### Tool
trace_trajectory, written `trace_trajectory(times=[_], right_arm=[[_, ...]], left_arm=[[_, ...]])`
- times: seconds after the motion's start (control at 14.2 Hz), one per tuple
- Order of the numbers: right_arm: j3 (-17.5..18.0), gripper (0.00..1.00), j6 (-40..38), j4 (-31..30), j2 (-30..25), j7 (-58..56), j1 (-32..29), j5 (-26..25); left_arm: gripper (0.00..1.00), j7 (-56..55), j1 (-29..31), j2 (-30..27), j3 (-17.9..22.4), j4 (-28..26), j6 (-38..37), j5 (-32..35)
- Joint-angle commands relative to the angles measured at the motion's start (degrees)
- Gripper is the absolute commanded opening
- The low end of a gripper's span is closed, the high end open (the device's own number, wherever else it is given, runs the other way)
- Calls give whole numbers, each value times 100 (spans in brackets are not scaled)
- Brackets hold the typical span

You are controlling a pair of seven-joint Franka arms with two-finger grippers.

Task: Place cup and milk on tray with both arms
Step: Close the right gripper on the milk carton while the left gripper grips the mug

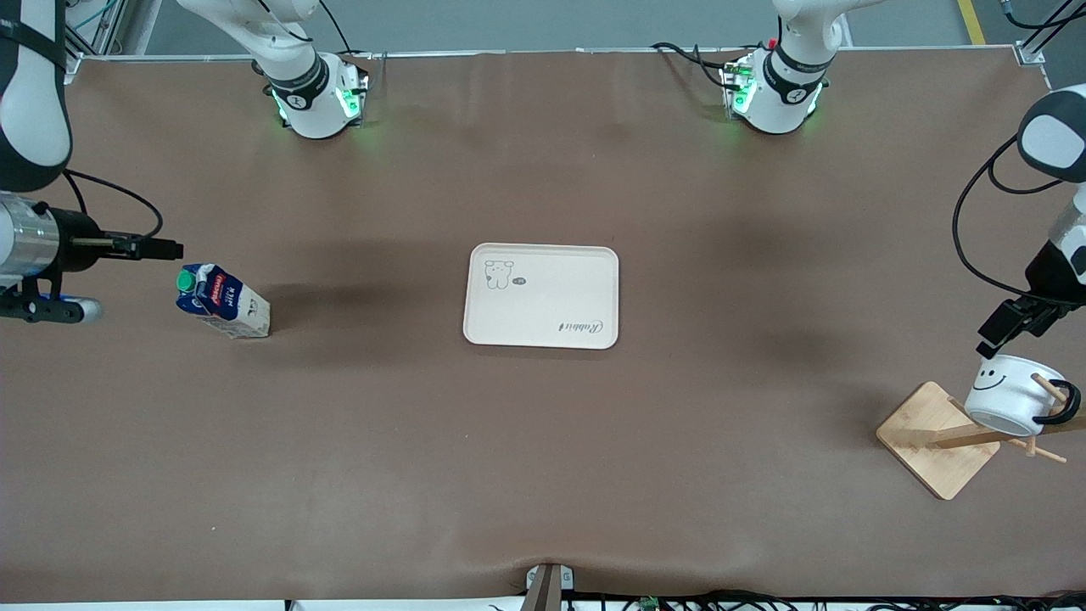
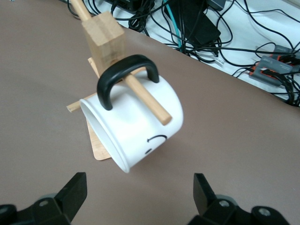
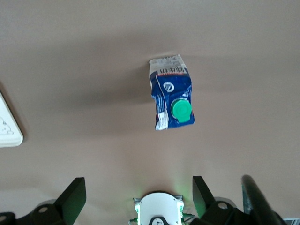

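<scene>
- Fingers (image 2: 70, 192) of your left gripper (image 2: 138, 197) are spread and released, hovering over the one small white mug with black handle and smiley face (image 2: 133, 124).
- Your right gripper (image 3: 136, 197) is likewise released with nothing in it, over the worktop (image 1: 543, 475) near the single blue-and-white gable-top milk carton with green cap (image 1: 222, 301).
- You have one mug, hung by its handle on a peg of the one wooden rack (image 1: 937, 441), at the left arm's end; that peg runs through the handle.
- One carton stands upright toward the right arm's end.
- One flat cream rectangular tray with cartoon print (image 1: 543, 318) lies mid-worktop, bare, well apart from both.
</scene>
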Motion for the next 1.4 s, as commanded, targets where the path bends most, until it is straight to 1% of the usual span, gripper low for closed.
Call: trace_trajectory(times=[0.0, 0.07, 0.21, 0.28, 0.35, 0.42, 0.49, 0.7, 0.77, 0.98, 1.05, 1.12, 1.19, 1.26, 1.33], right_arm=[[36, 100, 430, 32, 137, 233, -30, 13], [36, 100, 598, -65, 137, 233, -13, 13], [36, 100, 660, -232, 137, 233, -4, -22], [28, 100, 826, -450, 111, 233, 5, -117], [27, 100, 1219, -757, 58, 233, -12, -249], [27, 100, 1641, -1047, -20, 233, -30, -294], [36, 100, 1880, -1285, -117, 233, -30, -294], [27, 100, 2075, -1857, -319, 199, -30, -329], [27, 100, 2145, -2015, -381, 190, -39, -425], [27, 100, 2672, -2298, -504, 128, -91, -838], [27, 100, 2708, -2324, -505, 76, -118, -883], [27, 100, 2787, -2385, -505, -12, -170, -883], [36, 100, 3005, -2525, -505, -91, -249, -883], [36, 100, 3225, -2701, -565, -153, -293, -883], [36, 100, 3358, -2859, -636, -145, -302, -883]], left_arm=[[100, 55, 100, 37, -48, -37, 167, -95], [100, 64, 109, 72, -48, -28, 167, -95], [100, 73, 109, 177, -39, 42, 219, -87], [100, 73, 101, 282, -39, 77, 376, -87], [100, 73, 83, 405, -48, 77, 604, -87], [100, 73, 74, 511, -48, 69, 832, -78], [100, 73, 65, 572, -57, 77, 974, -69], [100, 82, 48, 652, -75, 104, 1125, -34], [100, 90, 48, 661, -75, 130, 1125, -25], [77, 178, 48, 687, -83, 165, 1125, -25], [69, 178, 39, 687, -92, 165, 1125, -25], [63, 205, 39, 679, -101, 165, 1125, -25], [54, 205, 39, 679, -118, 139, 1125, -25], [49, 240, 39, 679, -119, 130, 1125, -25], [46, 344, 39, 679, -119, 130, 1125, -25]])
